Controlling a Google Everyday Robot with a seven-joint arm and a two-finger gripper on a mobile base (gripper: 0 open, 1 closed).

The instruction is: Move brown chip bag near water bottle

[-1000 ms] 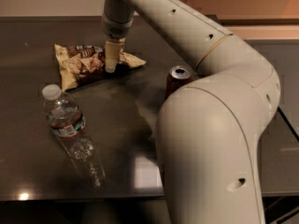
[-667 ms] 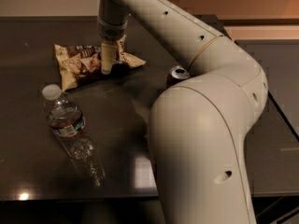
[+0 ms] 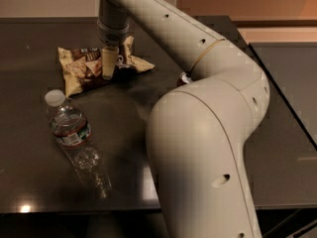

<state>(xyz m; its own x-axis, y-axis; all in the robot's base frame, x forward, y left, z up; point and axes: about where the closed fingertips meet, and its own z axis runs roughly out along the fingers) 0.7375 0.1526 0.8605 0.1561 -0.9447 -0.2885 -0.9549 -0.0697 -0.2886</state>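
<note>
The brown chip bag (image 3: 79, 69) lies flat at the far left of the dark table (image 3: 39, 43), dark in the middle with pale tan edges. My gripper (image 3: 109, 67) points down at a slant onto the bag's middle right part and seems to touch it. The water bottle (image 3: 73, 132), clear with a white cap and a red-green label band, is in front of the bag, about a bottle's width nearer the camera. My arm (image 3: 208, 133) curves across the right half of the view.
A red-brown soda can (image 3: 184, 77) shows only as a sliver behind my arm, right of the bag. The table's right edge (image 3: 252, 58) meets another dark surface. The front edge runs along the bottom of the view.
My gripper has shifted a little to the left and lower over the chip bag. The bag and the bottle have stayed in place.
</note>
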